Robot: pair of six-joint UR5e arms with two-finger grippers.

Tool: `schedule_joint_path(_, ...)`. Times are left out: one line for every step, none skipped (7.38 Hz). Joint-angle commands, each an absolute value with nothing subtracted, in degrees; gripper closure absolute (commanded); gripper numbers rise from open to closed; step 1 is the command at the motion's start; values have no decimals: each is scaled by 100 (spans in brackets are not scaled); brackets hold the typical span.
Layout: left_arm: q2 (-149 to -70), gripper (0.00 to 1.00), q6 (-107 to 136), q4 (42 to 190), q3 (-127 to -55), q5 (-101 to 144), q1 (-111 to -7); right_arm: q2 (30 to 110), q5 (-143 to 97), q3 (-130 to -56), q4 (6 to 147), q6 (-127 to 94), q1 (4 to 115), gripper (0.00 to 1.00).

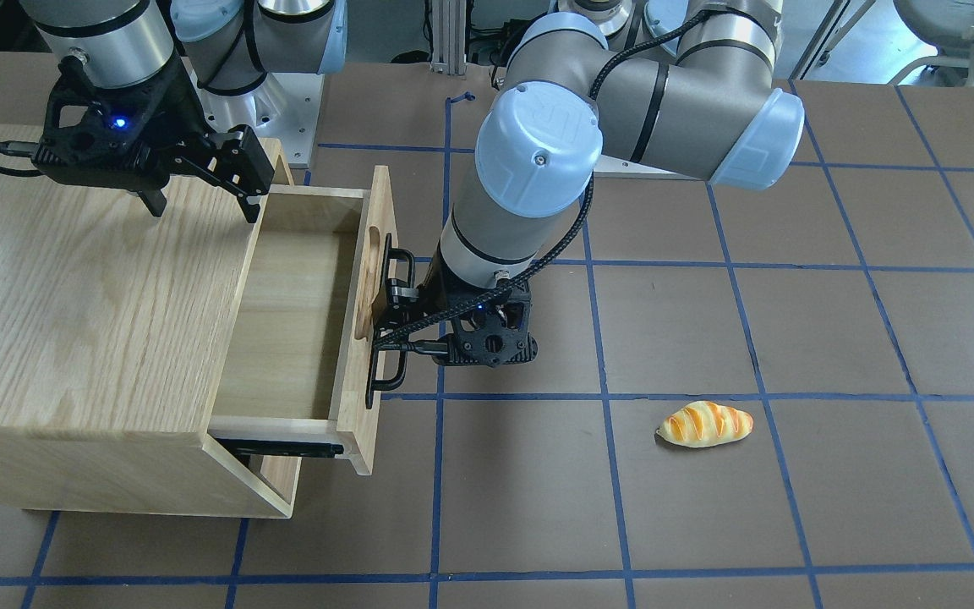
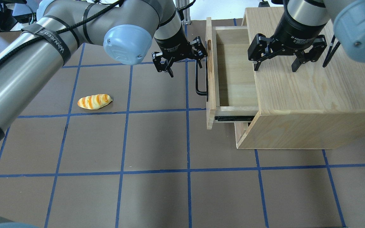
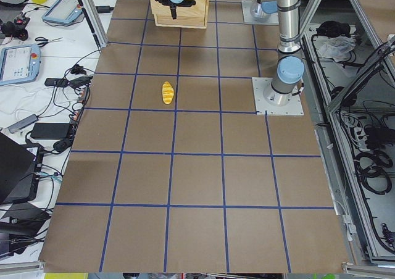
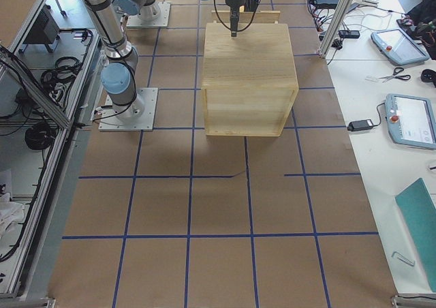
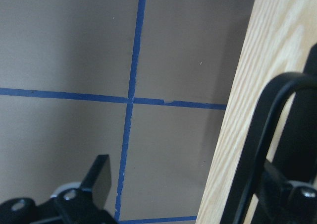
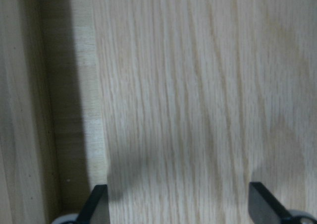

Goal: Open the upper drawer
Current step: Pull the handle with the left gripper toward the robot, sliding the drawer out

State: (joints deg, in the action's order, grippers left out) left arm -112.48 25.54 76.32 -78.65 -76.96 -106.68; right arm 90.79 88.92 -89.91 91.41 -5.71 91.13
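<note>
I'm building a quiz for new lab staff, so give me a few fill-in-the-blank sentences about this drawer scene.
The upper drawer stands ___. Inside it there is ___. The bread roll lies on the ___, away from the cabinet. The right gripper hangs, jaws open, above the cabinet's ___.
Missing words: open; nothing; table; top.

A striped orange-and-yellow bread roll (image 1: 704, 423) lies alone on the brown table (image 1: 791, 507). It sits inside one square of the blue tape grid (image 1: 538, 396), well apart from the light-wood cabinet (image 1: 73, 296). Teach pendants (image 4: 411, 120), scissors (image 3: 42, 41) and cables (image 3: 71, 81) lie on the side benches.
</note>
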Motion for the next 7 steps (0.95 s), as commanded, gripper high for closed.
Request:
schedule_joint_path(-11241, 0, 2461, 7664, -7866, -7839, -10600, 9079, 8895, -8991, 9141, -571, 9114, 0)
schedule_joint_path(-11241, 0, 2461, 7664, -7866, -7892, -10600, 9079, 8895, -8991, 9141, -571, 9114, 0)
schedule_joint_path(-11215, 0, 2461, 7681, -7858, -7910, -10556, 9079, 8895, -8991, 9141, -571, 9114, 0)
schedule_joint_path(-11189, 0, 2461, 7690, -7875, -7910, -10503, 9079, 8886, -8991, 9141, -571, 9114, 0)
schedule_joint_path(-11180, 0, 2435, 7717, -7884, -7910, -10486, 9079, 8886, -8991, 9141, -571, 9114, 0)
schedule_joint_path(-11171, 0, 2435, 7813, -7866, -7910, -10477, 9079, 8886, -8991, 9141, -571, 9114, 0)
schedule_joint_path(-11145, 0, 2435, 7883, -7858, -7910, -10433, 9079, 8894, -8991, 9141, -571, 9114, 0)
